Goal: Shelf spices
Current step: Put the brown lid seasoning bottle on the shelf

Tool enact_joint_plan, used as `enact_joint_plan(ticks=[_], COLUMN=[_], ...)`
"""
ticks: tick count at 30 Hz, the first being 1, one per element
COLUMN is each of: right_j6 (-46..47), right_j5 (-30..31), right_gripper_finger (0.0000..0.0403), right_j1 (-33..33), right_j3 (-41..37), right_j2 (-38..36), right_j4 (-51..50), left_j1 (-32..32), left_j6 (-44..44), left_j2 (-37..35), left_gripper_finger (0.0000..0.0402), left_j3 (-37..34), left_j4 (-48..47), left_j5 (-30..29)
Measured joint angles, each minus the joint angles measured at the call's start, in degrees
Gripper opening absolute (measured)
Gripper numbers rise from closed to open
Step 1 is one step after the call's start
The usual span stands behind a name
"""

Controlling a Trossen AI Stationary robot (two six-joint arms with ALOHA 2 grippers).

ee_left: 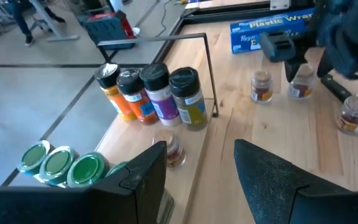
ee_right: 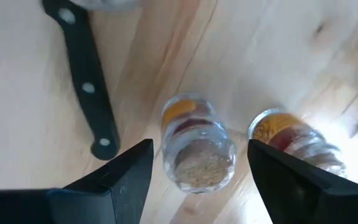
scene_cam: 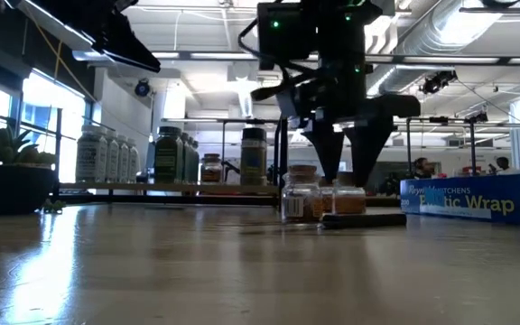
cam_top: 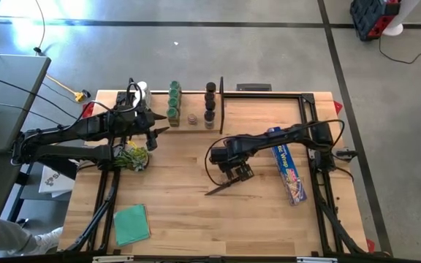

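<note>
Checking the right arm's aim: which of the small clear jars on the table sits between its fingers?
The clear jar beside the knife handle, centred under the open right gripper. Its neighbour stands outside one finger.

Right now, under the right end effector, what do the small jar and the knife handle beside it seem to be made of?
The small jar looks like clear glass or clear plastic: the brownish contents show through its shiny wall; which of the two, I cannot tell. The knife handle looks like matte black plastic or dark-stained wood with pale, probably metal, rivets. The open right end effector hovers above the jar.
</note>
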Motion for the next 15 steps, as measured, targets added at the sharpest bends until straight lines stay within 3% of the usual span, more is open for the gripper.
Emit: enact_joint_plan(ticks=[9,15], right_j6=[-7.76,2.03], right_j5=[1.03,-6.09], right_gripper_finger=[0.0255,0.0255], right_j1=[0.18,-2.12], right_j3=[1.16,1.16], right_j2=[-0.13,-0.15], right_j4=[-0.61,-4.99], left_j1=[0.0,-0.02], left_j6=[-0.02,-0.44], left_j2=[0.0,0.0], left_gripper_finger=[0.0183,0.0183], left_j3=[0.0,0.0], left_j4=[-0.09,-1.53], left_j5=[0.02,0.02])
